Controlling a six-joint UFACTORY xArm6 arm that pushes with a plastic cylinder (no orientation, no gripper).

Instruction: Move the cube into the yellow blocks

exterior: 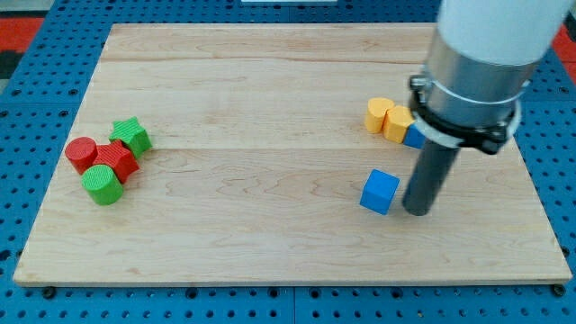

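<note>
No jaws: rod only. Tip (417,210) just right of blue cube (380,192); yellow blocks (389,119) above tip, near. Approach step; next, tip must stay beside cube, push left.

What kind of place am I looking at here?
Probably a robotics lab bench: a wooden board on blue pegboard, small coloured blocks like the blue cube, and my tip just to its right.
</note>
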